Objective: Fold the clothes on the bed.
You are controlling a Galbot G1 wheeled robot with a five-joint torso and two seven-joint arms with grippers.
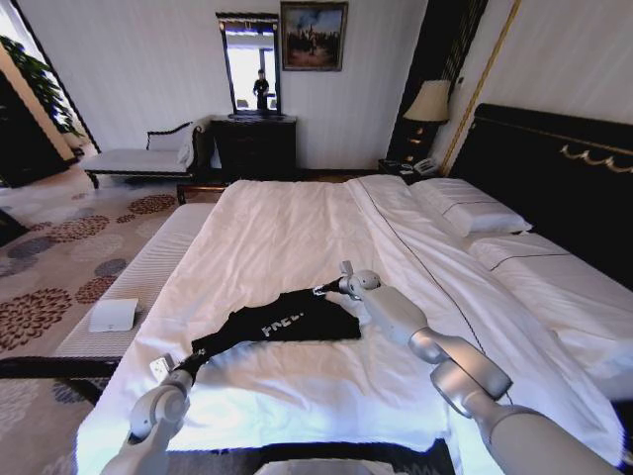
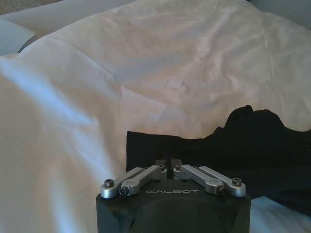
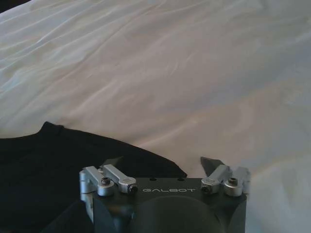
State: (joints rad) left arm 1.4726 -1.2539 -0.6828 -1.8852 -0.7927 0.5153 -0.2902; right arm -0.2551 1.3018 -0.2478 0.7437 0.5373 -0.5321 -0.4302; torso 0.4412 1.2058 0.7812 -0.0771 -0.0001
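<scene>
The bed (image 1: 297, 247) takes up most of the head view, white sheets running back to two white pillows (image 1: 470, 208) and a dark headboard (image 1: 554, 168) on the right; a pale bench (image 1: 148, 277) stands along its left side with a small white box (image 1: 114, 315) on it; farther back are a chaise (image 1: 143, 158), a dark dresser (image 1: 255, 146) under a mirror (image 1: 249, 64), and a lamp (image 1: 428, 102) on a nightstand. A black shirt (image 1: 282, 322) with white lettering lies on the sheet in the near half of the bed, partly spread, one narrow part stretching toward the near left edge. The right arm reaches in from the lower right; the right gripper (image 1: 331, 289) sits at the shirt's far right edge; in the right wrist view its fingers (image 3: 210, 164) are spread apart, released, with the shirt (image 3: 58, 165) lying under one side and bare sheet under the other. The left gripper (image 1: 188, 364) is at the near left end of the shirt; in the left wrist view its fingers (image 2: 163, 167) are drawn together, clenched on the black cloth (image 2: 194, 150) at its edge.
</scene>
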